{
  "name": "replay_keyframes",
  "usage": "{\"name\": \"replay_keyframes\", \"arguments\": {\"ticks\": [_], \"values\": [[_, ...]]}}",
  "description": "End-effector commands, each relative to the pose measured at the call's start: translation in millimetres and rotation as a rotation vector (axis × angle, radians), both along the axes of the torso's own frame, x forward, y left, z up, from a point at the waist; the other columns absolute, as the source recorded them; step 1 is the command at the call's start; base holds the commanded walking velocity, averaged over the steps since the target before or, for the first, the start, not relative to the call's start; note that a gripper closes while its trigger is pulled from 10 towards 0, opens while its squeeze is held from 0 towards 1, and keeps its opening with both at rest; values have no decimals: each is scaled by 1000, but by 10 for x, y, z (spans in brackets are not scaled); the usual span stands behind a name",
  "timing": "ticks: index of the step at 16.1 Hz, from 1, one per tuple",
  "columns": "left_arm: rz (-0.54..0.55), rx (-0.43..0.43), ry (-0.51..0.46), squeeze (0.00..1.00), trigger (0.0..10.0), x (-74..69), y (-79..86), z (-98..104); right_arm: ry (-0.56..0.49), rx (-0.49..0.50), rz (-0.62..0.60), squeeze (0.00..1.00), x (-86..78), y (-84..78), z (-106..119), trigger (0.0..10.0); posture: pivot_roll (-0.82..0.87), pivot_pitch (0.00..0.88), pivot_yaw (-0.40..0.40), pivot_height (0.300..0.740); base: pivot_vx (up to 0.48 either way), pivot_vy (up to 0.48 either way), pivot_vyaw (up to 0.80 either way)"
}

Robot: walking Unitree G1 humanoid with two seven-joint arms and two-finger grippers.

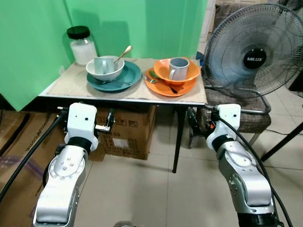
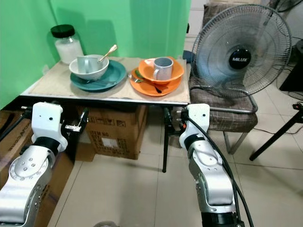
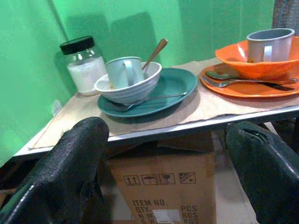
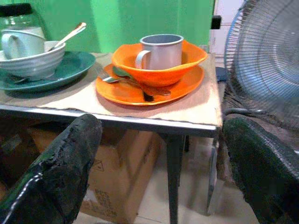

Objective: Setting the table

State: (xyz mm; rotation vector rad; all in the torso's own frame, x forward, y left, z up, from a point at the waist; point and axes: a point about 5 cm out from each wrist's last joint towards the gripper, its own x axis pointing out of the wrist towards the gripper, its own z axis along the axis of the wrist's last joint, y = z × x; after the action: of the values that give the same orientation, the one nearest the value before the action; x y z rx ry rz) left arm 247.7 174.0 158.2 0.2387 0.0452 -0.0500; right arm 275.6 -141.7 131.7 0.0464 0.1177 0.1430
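Note:
On the small table a teal plate carries a pale bowl with a light mug and a spoon inside. Beside it to the right, an orange plate carries an orange bowl with a grey mug. A spoon and a fork lie on the orange plate. My left gripper is open before the table's front edge, below the teal set. My right gripper is open below the orange set. Neither holds anything.
A glass jar with a black lid stands at the table's back left. A green wall is behind. A cardboard box sits under the table. A big fan rests on a chair to the right.

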Motion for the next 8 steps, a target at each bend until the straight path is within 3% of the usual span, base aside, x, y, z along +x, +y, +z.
{"name": "replay_keyframes", "arguments": {"ticks": [1, 6, 8], "values": [[-35, 9, -11, 0, 10000, 3, -45, 65, -27, -17, -15, 0, 26, -23, 77, 10000, 141, 0, 32, 740, 300, 0, 0], [-33, -18, -2, 0, 10000, -14, -55, 53, -47, 7, -10, 0, 32, -20, 124, 10000, 141, 0, 30, 740, 310, 0, 0], [-31, -17, 1, 0, 10000, -11, -52, 55, -70, -52, 2, 0, 44, -5, 150, 10000, 141, 0, 30, 740, 313, 0, 800]]}}
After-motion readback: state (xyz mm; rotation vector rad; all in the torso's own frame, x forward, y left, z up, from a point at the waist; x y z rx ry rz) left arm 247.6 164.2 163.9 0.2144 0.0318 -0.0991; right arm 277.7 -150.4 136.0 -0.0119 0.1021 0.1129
